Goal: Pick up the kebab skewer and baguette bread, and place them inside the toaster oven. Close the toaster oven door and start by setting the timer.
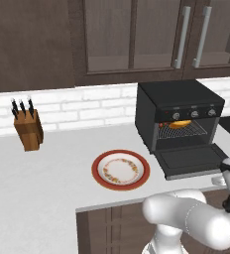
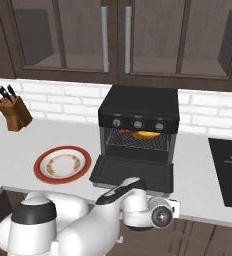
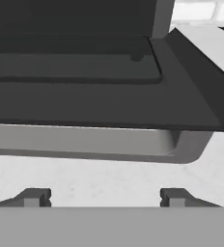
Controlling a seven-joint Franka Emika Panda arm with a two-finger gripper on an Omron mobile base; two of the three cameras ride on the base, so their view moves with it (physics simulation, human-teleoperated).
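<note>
One wooden knife block (image 1: pixel 28 128) stands at nine o'clock, a red-rimmed round plate (image 1: pixel 120 170) bare at the white counter's (image 1: pixel 47 168) centre. At three o'clock the boxy black toaster oven (image 1: pixel 179 113) has its black door panel (image 1: pixel 191 159) dropped flat — golden baguette bread (image 1: pixel 180 123) on the rack. The two-finger gripper (image 3: pixel 104 197) faces the door's grey bar handle (image 3: pixel 85 143), fingertips (image 3: pixel 33 197) spread wide, gripping nothing.

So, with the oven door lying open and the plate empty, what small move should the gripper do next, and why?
Probably ease the gripper forward and up until its open fingertips come under the bar handle, then lift the toaster oven door shut. The plate is bare, the baguette bread already lies on the rack inside the toaster oven, and the handle sits just ahead of the tips.
</note>
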